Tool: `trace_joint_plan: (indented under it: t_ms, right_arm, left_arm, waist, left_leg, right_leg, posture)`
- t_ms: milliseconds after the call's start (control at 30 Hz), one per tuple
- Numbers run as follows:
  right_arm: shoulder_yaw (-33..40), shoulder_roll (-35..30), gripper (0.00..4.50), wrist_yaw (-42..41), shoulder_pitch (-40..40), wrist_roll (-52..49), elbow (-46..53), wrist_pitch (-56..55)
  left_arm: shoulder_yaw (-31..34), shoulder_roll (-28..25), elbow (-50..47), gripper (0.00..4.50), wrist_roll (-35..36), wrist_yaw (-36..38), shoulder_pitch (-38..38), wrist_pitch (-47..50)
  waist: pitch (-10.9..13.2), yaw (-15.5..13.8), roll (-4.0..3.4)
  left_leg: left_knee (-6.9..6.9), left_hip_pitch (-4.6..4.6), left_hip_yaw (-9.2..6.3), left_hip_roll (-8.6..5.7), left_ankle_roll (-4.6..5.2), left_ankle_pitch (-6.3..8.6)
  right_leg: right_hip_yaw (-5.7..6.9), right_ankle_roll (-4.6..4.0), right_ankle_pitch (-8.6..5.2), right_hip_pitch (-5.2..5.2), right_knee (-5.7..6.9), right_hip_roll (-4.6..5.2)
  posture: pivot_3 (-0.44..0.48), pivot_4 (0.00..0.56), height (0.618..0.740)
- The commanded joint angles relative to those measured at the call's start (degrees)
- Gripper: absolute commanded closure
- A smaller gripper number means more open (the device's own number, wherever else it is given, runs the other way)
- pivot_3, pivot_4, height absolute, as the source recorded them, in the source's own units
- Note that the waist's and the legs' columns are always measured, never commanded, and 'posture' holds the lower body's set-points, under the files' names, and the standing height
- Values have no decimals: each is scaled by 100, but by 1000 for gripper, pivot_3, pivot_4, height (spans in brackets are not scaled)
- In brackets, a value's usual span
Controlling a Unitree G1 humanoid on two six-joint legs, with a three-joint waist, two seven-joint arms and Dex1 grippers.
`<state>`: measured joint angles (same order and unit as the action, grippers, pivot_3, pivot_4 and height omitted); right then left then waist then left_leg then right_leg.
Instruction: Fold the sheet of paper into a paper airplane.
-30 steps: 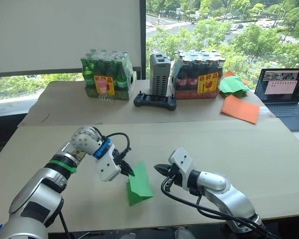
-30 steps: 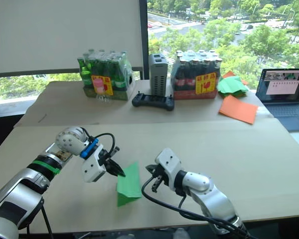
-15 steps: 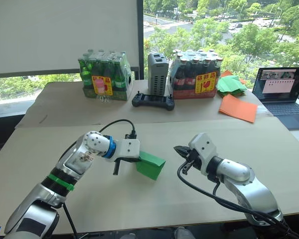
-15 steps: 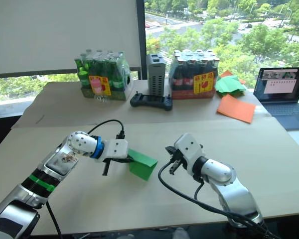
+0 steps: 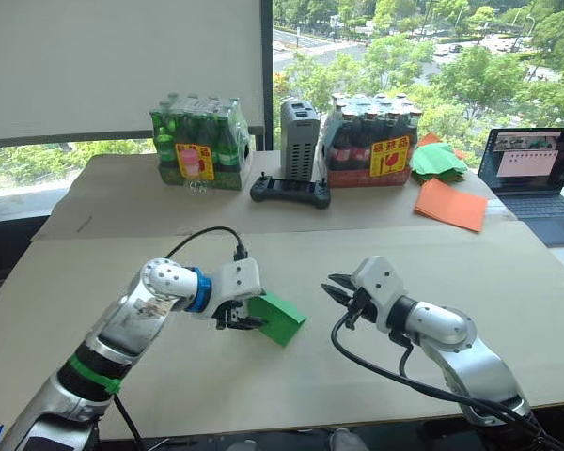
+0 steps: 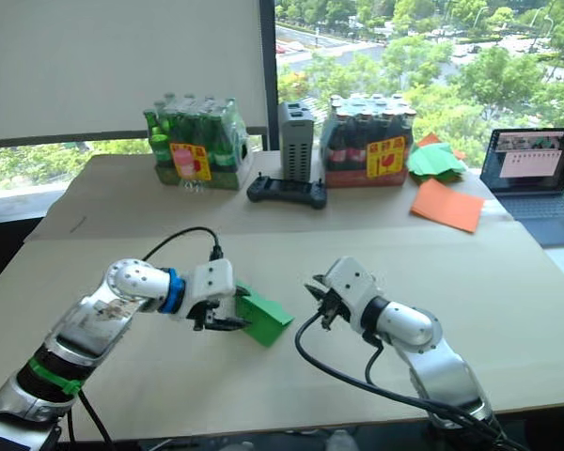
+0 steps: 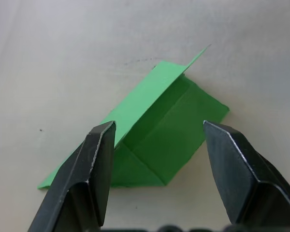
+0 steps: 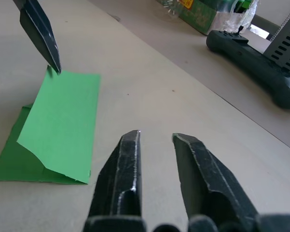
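The folded sheet of paper (image 5: 280, 318) is lying on the bench (image 5: 508, 272) near the front-middle, with the left claw (image 5: 242, 318) spread wide right at its edge, not gripping it, and the right claw (image 5: 336, 287) a bit off to the side, fingers just narrowly apart.

folded green sheet of paper (image 5: 280, 318) lies on table.

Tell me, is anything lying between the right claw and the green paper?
No. In the right wrist view, bare table separates the right claw from the sheet of paper.
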<state>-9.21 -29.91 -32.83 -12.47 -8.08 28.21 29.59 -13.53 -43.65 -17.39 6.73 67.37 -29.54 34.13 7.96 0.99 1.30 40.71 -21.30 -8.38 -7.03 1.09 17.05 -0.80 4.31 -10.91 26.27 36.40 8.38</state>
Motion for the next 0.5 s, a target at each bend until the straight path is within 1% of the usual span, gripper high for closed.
trace_joint_plan:
  t_ms: [33,133,200,233,333,400,500]
  right_arm:
    - [-265,79,1849,-86,33,-24,531,-170]
    - [-560,185,806,-4,112,114,719,-177]
    - [-814,262,102,108,149,344,705,-231]
    - [-869,286,17,147,159,422,689,-255]
    - [-1110,445,17,331,188,685,485,-356]
    - [-1311,500,17,412,218,922,303,-437]
    - [-1400,682,17,641,214,1159,53,-551]
  left_arm:
    - [622,-234,-79,1655,511,266,194,-378]
    - [995,-445,15,1655,843,449,578,-555]
    - [1282,-463,136,1655,1099,454,824,-577]
    - [1355,-449,156,1655,1186,431,878,-582]
    - [1603,-251,182,1655,1451,142,1082,-511]
    - [1614,-177,86,1655,1471,-41,1258,-473]
    - [1606,-68,-100,1655,1580,-280,1394,-388]
  waist:
    - [1,-4,-1]
    - [1,-19,-2]
    - [1,-19,-2]
    - [1,-19,-2]
    - [2,-55,-2]
    - [1,-52,-3]
    - [2,-34,-3]
  left_leg:
    - [-1,0,0,0,0,0]
    - [0,0,0,-1,0,0]
    - [0,0,0,-2,2,1]
    - [0,1,0,-2,2,2]
    - [1,1,0,-2,2,1]
    - [2,2,-1,-2,2,1]
    - [1,5,1,-2,1,2]
  right_leg:
    - [0,0,0,1,1,0]
    - [0,0,0,-2,-5,1]
    - [0,0,0,-3,-7,2]
    - [0,0,0,-3,-7,1]
    - [1,-1,0,-5,-5,2]
    - [2,-2,1,-7,-6,2]
    - [1,-2,1,-6,-6,2]
  posture:
    - [0,150,696]
    - [0,150,696]
    - [0,150,696]
    - [0,150,696]
    - [0,150,696]
    - [0,150,696]
    - [0,150,696]
